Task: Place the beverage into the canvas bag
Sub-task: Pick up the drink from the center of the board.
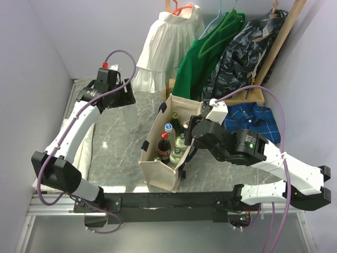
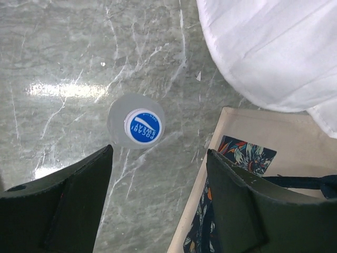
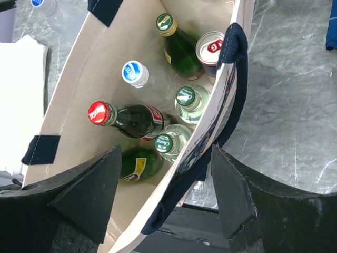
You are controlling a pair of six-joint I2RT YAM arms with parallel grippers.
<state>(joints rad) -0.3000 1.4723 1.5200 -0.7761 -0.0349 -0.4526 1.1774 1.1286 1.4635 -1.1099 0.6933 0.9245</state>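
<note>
The beverage, a clear bottle with a blue-and-white cap, stands upright on the marble table, seen from straight above in the left wrist view. My left gripper hovers over it, open and holding nothing, with the cap just ahead of the fingertips. The same bottle shows at the top left of the right wrist view. The canvas bag stands upright mid-table with several bottles and a can inside. My right gripper is open, its fingers straddling the bag's right wall and navy handle. In the top view the bottle shows just below the left gripper.
A white folded cloth lies along the table's left side. Hanging clothes line the back: a white dress, a green garment and a dark patterned shirt. A blue plaid shirt lies at the right.
</note>
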